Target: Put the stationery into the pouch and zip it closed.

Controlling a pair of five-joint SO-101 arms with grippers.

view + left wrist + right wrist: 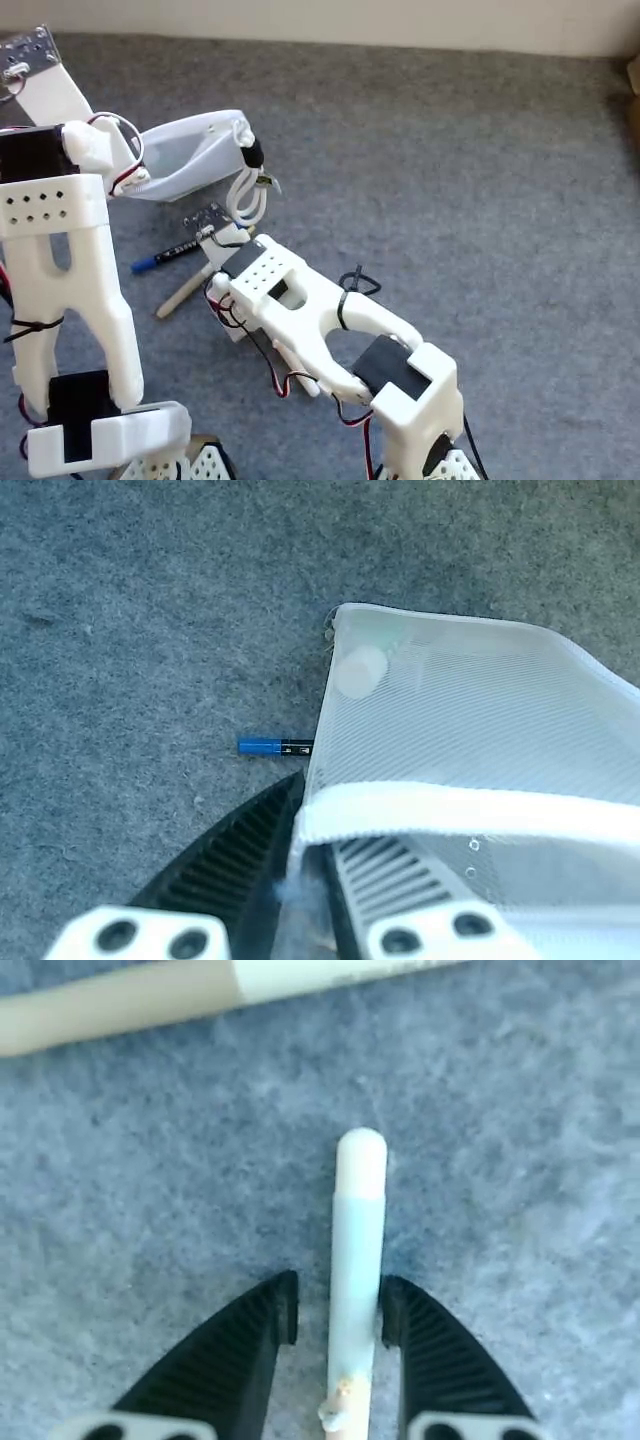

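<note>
My left gripper (140,178) (312,825) is shut on the rim of the white mesh pouch (195,150) (470,730) and holds it up off the carpet, mouth open. A white round-ended item (360,670) shows through the mesh. A blue-capped pen (163,257) (274,747) lies on the carpet below the pouch. My right gripper (340,1305) is low over the carpet, open a little, with a white pen (358,1230) between its fingers, against one of them. A beige pen (185,290) (130,1000) lies just past the white pen's tip.
Grey carpet (450,170) covers the whole work area, with wide free room to the right. The right arm's body (320,320) lies over the ground beside the beige pen. A pale wall edge (400,30) runs along the back.
</note>
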